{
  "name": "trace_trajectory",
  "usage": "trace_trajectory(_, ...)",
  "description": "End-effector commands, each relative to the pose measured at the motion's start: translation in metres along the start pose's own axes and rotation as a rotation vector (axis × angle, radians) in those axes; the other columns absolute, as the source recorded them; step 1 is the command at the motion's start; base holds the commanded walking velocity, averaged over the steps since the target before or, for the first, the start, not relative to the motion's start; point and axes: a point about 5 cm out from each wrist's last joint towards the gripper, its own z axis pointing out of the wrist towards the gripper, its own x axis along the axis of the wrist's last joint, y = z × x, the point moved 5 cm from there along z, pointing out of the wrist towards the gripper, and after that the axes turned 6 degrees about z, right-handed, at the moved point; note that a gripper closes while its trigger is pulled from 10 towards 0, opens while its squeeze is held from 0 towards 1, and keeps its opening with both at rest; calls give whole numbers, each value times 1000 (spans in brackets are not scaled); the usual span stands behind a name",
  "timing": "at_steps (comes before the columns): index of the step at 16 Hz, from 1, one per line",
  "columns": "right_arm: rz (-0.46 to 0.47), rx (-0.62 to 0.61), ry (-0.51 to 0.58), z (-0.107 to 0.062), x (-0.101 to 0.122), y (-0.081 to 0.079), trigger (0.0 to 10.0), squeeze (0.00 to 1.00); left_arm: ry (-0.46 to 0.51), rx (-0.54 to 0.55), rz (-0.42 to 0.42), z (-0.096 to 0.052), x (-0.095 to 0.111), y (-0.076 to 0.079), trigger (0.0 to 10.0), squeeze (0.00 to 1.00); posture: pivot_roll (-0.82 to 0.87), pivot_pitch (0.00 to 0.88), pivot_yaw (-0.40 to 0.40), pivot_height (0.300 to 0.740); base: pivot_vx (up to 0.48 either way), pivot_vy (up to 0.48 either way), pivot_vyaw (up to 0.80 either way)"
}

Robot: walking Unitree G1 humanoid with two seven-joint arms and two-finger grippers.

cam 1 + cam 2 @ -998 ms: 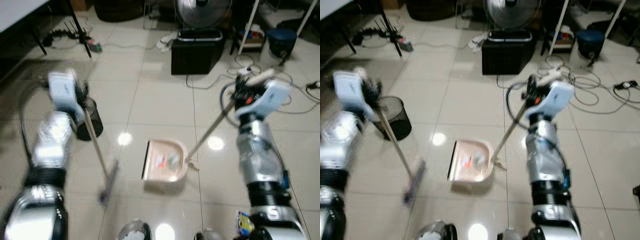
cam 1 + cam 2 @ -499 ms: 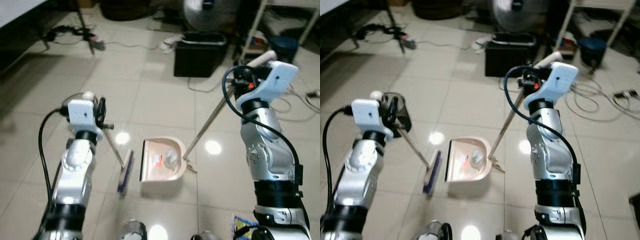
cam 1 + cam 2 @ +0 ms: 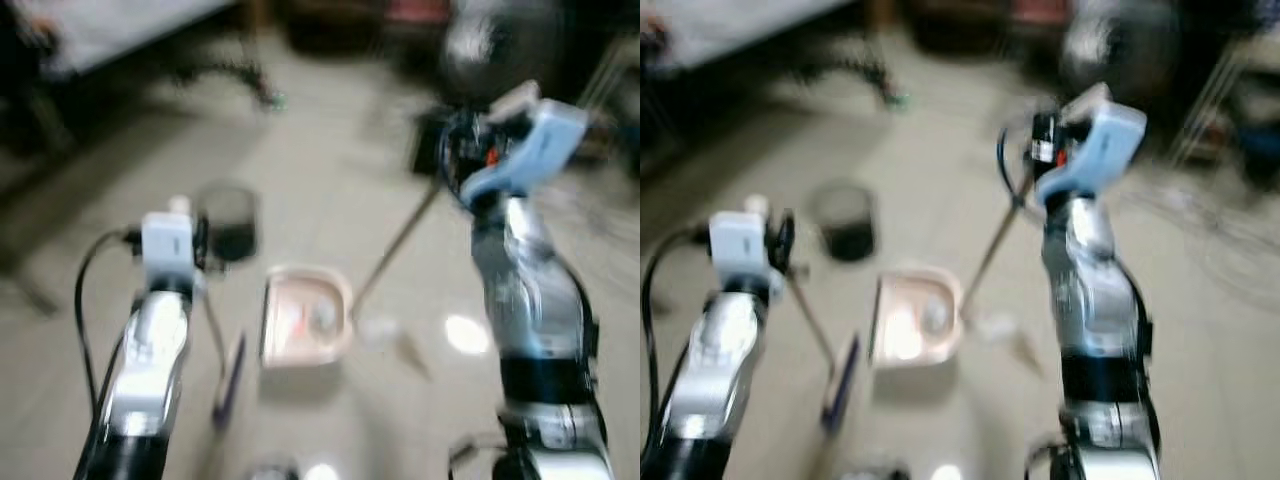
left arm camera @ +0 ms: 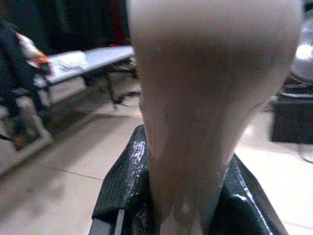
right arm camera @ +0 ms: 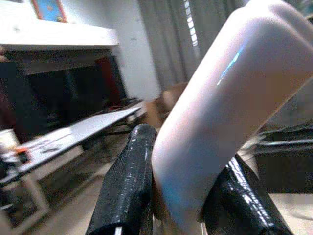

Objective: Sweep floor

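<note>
The head views are blurry, so small things are hard to make out. The left gripper is clamped on the thin handle of a broom. In the left wrist view its two black fingers squeeze a pale, rounded handle end between them. The broom slants down from the gripper toward the floor, and its dark brush head hangs just above the tiles just to the left of the dustpan.

The right gripper is held up high and is closed tight on the top of the dustpan's long handle. In the right wrist view the black fingers press on both sides of a shiny pink-white handle. The long handle slants down to the pink dustpan, which is held up off the floor between the two arms. There seem to be small bits of litter inside the pan, but the blur makes it hard to be sure.

A small dark bin stands on the floor behind the left arm. A round fan stands farther back, past the right arm.
</note>
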Motion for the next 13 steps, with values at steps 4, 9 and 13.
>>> trace_trajectory(4, 15, 3, 53, 4, 18, -4, 10000, 0, 11, -5, 32, 2, 6, 2, 10000, 0, -48, 20, 31, 740, 320, 0, 714)
trace_trajectory(9, 39, -41, 87, 3, 29, 9, 10000, 0, 1, -33, 22, 2, 5, 11, 10000, 0, -66, 36, 42, 740, 324, 0, 0)
trace_trajectory(13, 32, -44, 111, 6, 39, 11, 10000, 0, -15, -34, 10, 2, 0, 13, 10000, 0, -76, 31, 36, 740, 321, 0, 0)
